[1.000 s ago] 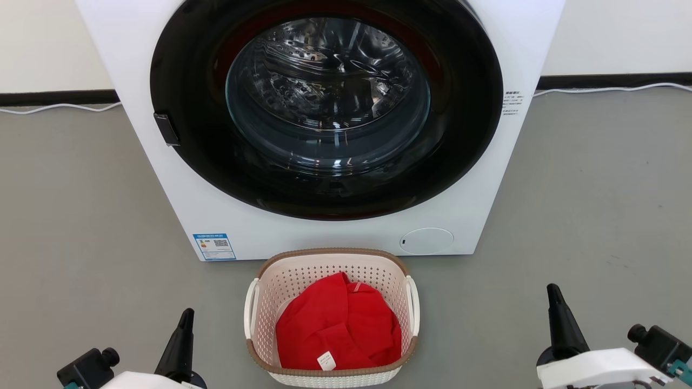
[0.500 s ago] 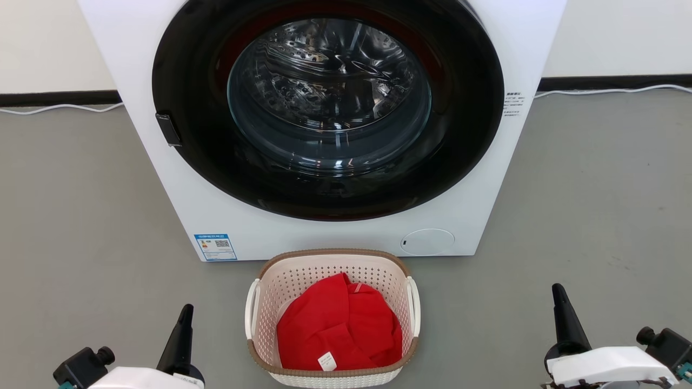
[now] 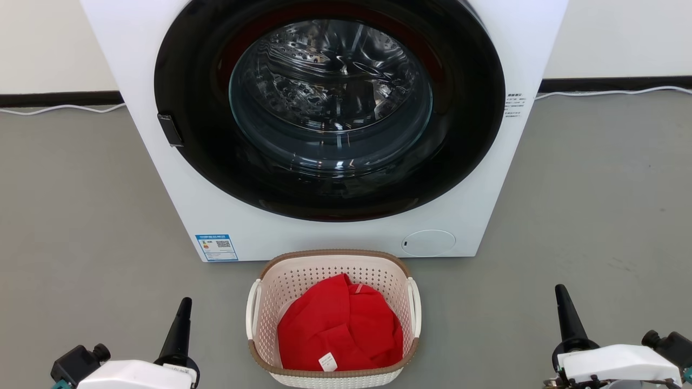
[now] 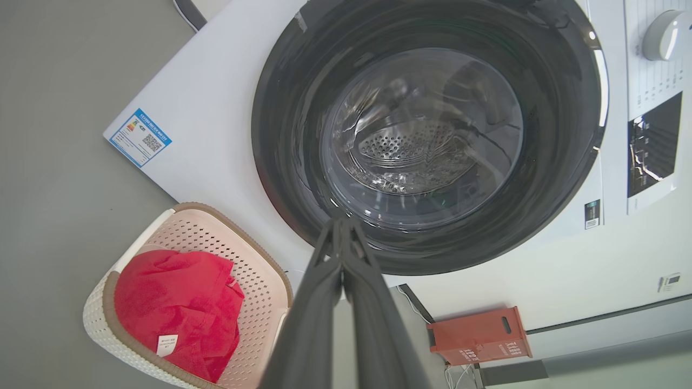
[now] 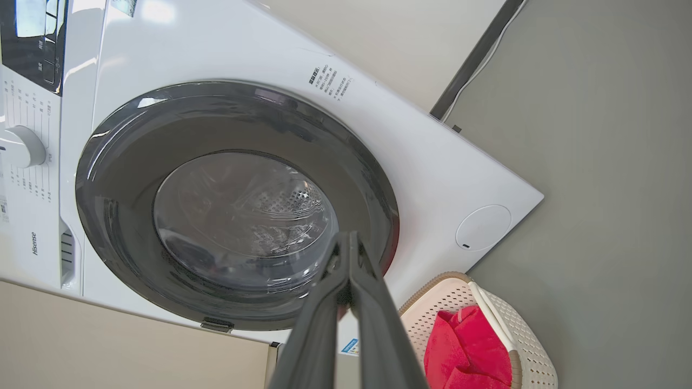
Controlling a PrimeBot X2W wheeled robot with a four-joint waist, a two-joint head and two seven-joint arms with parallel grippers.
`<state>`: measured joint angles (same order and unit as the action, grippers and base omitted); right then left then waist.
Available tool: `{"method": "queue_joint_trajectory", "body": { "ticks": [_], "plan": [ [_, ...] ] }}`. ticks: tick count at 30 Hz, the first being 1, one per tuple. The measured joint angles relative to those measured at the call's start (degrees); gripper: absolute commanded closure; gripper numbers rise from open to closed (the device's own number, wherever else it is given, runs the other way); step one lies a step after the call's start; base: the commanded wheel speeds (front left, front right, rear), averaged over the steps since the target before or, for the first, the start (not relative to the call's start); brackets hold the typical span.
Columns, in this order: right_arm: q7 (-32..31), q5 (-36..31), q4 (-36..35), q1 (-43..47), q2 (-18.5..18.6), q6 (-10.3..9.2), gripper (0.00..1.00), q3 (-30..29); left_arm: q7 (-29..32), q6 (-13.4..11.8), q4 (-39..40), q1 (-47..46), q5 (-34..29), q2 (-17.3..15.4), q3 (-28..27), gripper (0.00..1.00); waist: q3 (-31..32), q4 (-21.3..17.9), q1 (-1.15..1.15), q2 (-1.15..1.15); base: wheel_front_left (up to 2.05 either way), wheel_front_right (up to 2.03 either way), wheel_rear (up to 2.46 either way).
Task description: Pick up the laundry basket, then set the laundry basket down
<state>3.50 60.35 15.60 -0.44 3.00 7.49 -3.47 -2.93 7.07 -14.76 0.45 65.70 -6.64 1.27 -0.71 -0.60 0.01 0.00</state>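
Where cloth crumples, the laundry basket is perforated.

cream perforated laundry basket, brown rim, upright on floor, red cloth inside

Perforated matt plastic laundry basket, soft red cloth, glossy glass door, matt floor

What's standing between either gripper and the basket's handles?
Nothing visible. Bare floor lies between the left gripper and the left handle of the basket, and between the right gripper and its right handle. Both grippers are shut.
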Motion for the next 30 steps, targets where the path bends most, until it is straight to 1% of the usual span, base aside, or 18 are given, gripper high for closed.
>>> {"method": "queue_joint_trajectory", "body": {
  "ticks": [30],
  "plan": [
    [-5.1,19.2,0.0,-1.4,0.0,0.00,1.00,-1.8,5.4,0.0,-0.3,-2.0,15.8,2.5,-3.2,1.00,0.3,0.4,0.00,0.00,0.00,0.00,0.00]
  ]
}}
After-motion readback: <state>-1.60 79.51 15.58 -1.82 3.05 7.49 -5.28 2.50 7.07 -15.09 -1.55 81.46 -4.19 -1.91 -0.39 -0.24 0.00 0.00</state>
